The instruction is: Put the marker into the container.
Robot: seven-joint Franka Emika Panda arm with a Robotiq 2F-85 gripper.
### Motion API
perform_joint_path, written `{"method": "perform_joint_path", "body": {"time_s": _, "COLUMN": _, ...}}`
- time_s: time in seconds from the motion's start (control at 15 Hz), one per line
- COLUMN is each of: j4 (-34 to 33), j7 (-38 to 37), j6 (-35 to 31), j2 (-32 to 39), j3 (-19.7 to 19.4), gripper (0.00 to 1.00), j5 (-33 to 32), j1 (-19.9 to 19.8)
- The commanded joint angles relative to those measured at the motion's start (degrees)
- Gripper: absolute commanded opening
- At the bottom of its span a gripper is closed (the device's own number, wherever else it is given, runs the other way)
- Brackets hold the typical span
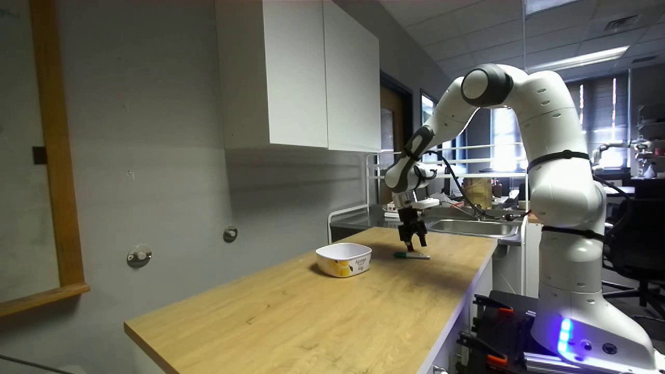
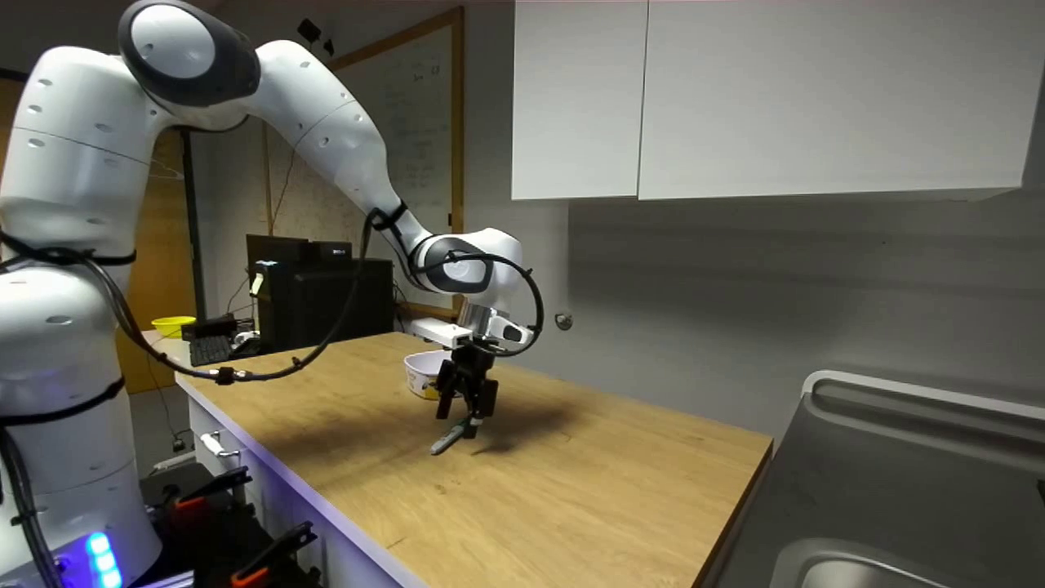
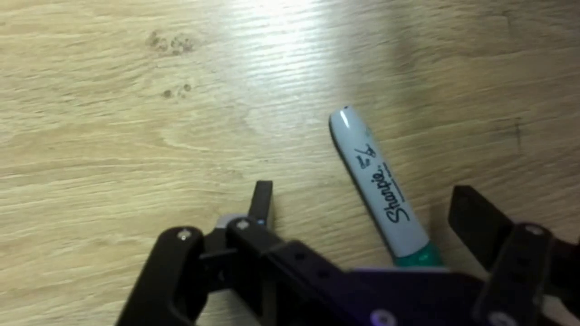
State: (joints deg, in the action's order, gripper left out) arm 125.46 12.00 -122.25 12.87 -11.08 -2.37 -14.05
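The marker [image 3: 378,181] is a light grey Sharpie with a green cap, lying on the wooden counter. It also shows in both exterior views [image 1: 411,255] [image 2: 446,441]. In the wrist view the rest of its cap is hidden behind the gripper body. My gripper [image 3: 362,192] is open, with one finger on each side of the marker and a gap to both. In the exterior views the gripper [image 1: 416,246] [image 2: 459,420] points down just over the marker. The container [image 1: 344,264] is a white bowl with yellow lemon decoration, a short way from the marker. The gripper partly covers the container [image 2: 421,376] in an exterior view.
The wooden counter [image 1: 291,311] runs along a grey wall, under white cabinets [image 1: 296,78]. A metal sink [image 1: 473,227] adjoins one end. A computer [image 2: 322,294] and a yellow bowl [image 2: 173,327] stand beyond the other end. A black cable [image 2: 326,335] hangs along the arm.
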Motion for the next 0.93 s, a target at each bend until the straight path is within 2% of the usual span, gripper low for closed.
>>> {"method": "perform_joint_path", "body": {"time_s": 0.0, "j4": -0.67, "j7": 1.31, "j6": 0.45, "j2": 0.74, "j3": 0.75, "gripper": 1.00, "j5": 1.09, "j1": 0.27}}
{"method": "perform_joint_path", "body": {"time_s": 0.53, "j4": -2.12, "j7": 0.73, "j6": 0.89, "j2": 2.43, "j3": 2.51, "gripper": 1.00, "j5": 0.49, "j1": 2.52}}
{"method": "perform_joint_path", "body": {"time_s": 0.87, "j4": -3.52, "j7": 0.95, "j6": 0.41, "j2": 4.43, "j3": 2.78, "gripper": 1.00, "j5": 0.57, "j1": 2.45}}
